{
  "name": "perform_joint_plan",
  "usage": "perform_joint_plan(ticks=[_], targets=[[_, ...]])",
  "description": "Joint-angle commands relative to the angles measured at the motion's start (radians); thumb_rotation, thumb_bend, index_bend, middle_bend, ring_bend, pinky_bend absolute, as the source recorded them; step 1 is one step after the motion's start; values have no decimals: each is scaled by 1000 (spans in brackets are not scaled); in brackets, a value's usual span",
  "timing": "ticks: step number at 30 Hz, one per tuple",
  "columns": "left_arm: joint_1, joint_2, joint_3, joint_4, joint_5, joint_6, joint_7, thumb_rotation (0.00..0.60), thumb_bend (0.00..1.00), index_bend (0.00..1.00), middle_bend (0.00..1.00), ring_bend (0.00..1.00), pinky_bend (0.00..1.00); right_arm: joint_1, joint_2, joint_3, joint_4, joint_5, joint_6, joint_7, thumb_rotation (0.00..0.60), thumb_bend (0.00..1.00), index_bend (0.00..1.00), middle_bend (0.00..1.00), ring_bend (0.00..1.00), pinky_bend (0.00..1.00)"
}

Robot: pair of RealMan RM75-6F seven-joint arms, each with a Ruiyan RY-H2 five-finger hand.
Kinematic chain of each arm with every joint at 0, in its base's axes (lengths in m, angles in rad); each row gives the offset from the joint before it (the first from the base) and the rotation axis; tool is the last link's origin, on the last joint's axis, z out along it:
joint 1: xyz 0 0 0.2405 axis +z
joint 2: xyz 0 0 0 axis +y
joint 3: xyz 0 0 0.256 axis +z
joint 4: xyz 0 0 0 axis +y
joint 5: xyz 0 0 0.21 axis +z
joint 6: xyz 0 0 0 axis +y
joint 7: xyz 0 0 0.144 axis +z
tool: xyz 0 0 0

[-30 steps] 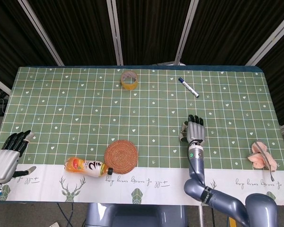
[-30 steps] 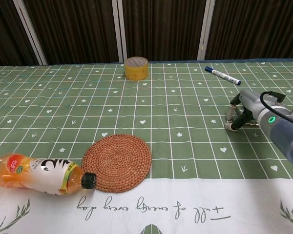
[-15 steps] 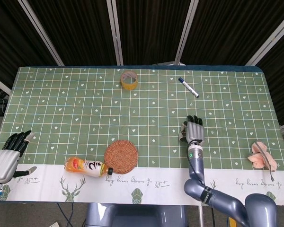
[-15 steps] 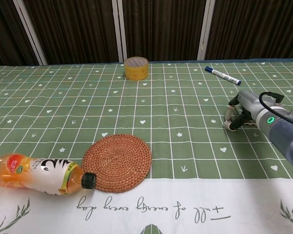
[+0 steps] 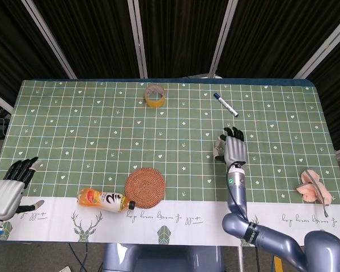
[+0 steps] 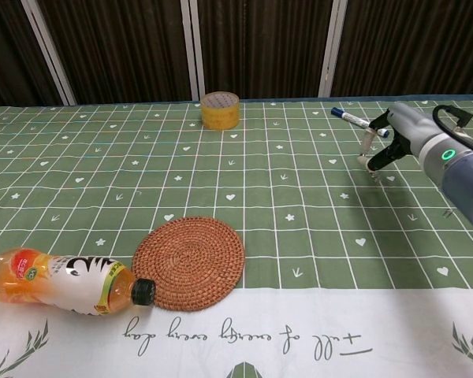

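My right hand (image 5: 233, 146) hovers above the green checked tablecloth, right of centre, fingers pinched and holding a small beaded string. In the chest view the right hand (image 6: 388, 135) hangs just in front of a blue-capped white marker (image 6: 359, 122), its fingertips pointing down near the cloth. The marker (image 5: 225, 105) lies a little beyond the hand, toward the far edge. My left hand (image 5: 11, 184) rests at the near left corner, fingers stretched out and empty. An orange drink bottle (image 5: 105, 200) lies on its side to the right of it, cap against a round woven coaster (image 5: 144, 184).
A roll of yellowish tape (image 5: 154, 94) stands near the far edge, also shown as the tape roll (image 6: 220, 109) in the chest view. A crumpled pink object (image 5: 313, 190) lies near the right front edge. The bottle (image 6: 63, 283) and coaster (image 6: 188, 262) sit at the near white border.
My right hand has lifted off the cloth and moved away from me toward the marker. The left hand, bottle and coaster have stayed put.
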Motion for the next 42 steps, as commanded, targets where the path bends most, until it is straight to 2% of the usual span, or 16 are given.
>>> perform_joint_plan(ticks=[1, 15, 25, 42], targets=[[0, 0, 0, 0, 1, 1, 2, 600, 89, 0, 0, 0, 0, -6, 32, 11, -46, 8, 17, -14, 600, 360, 580, 140, 0, 0], [1, -9, 2, 10, 10, 8, 25, 600, 89, 0, 0, 0, 0, -52, 149, -3, -204, 18, 83, -49, 600, 361, 588, 140, 0, 0], [14, -10, 4, 14, 29, 43, 28, 600, 90, 0, 0, 0, 0, -116, 217, -34, -302, 51, 135, -42, 600, 363, 590, 140, 0, 0], [16, -17, 3, 14, 35, 50, 37, 600, 89, 0, 0, 0, 0, -168, 280, -88, -429, 44, 202, -56, 600, 369, 596, 141, 0, 0]])
